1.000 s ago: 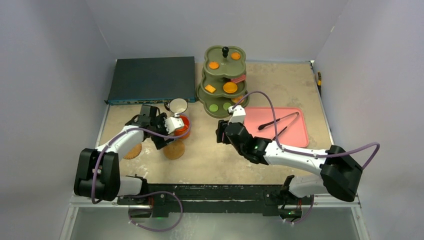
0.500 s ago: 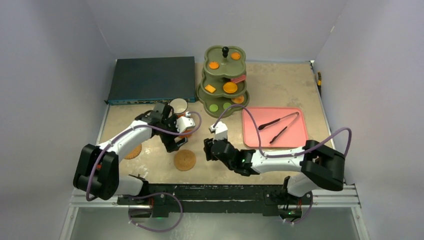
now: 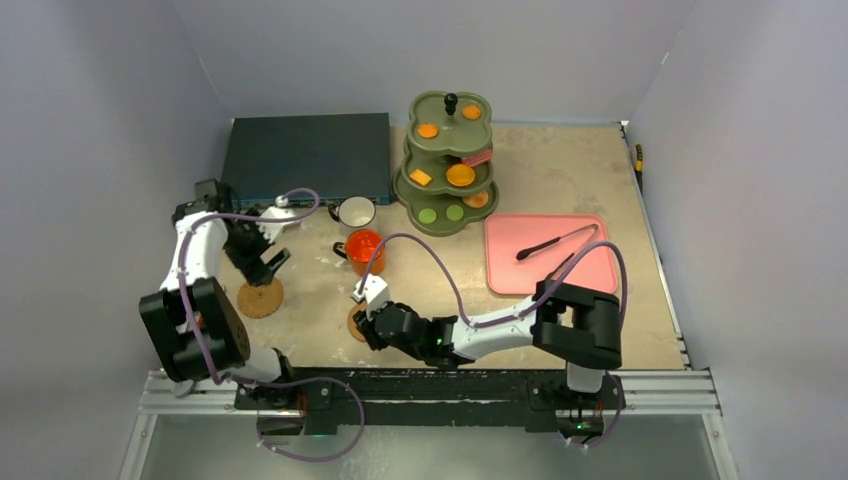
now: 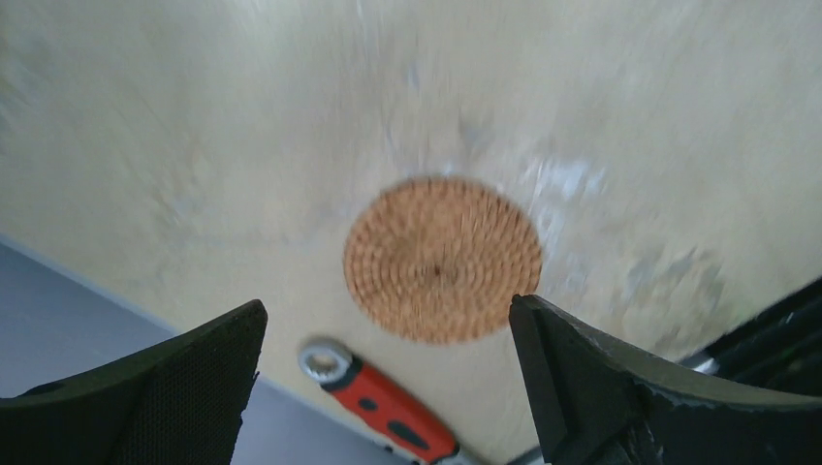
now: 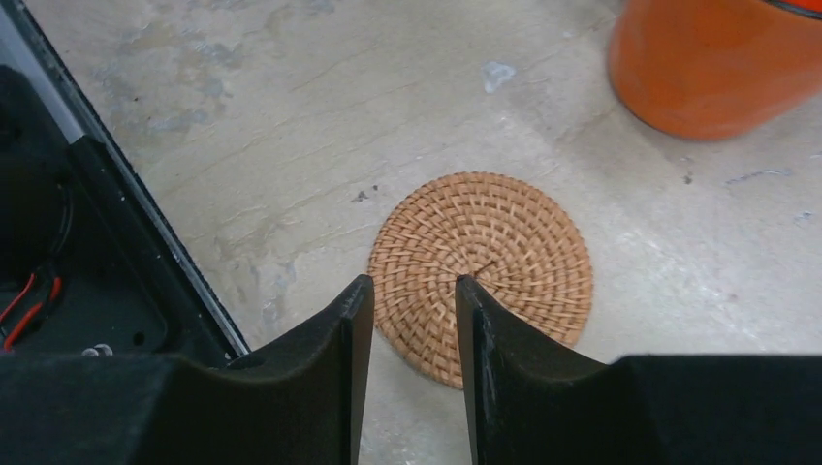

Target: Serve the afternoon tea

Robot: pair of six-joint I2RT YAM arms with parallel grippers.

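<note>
The left gripper (image 3: 264,258) is open and empty above the left cork coaster (image 3: 260,298), which shows between its wide jaws in the left wrist view (image 4: 442,259). The right gripper (image 3: 361,318) hovers over the second coaster (image 3: 354,324) near the front edge. In the right wrist view its jaws (image 5: 414,288) stand a narrow gap apart, holding nothing, over that coaster (image 5: 494,262). The orange mug (image 3: 362,248) stands free on the table and also shows in the right wrist view (image 5: 722,63). The white mug (image 3: 353,212) stands behind it. The olive three-tier stand (image 3: 447,190) holds biscuits and cakes.
A dark-blue box (image 3: 305,157) lies at the back left. A pink tray (image 3: 590,275) with black tongs (image 3: 556,242) lies to the right. A red-handled tool (image 4: 388,412) lies just inside the table edge near the left coaster. The table's front rail (image 5: 126,223) is close to the right gripper.
The left gripper let go of the orange mug and swung left over the left coaster. The right arm moved left and forward to the front coaster, which shifted slightly.
</note>
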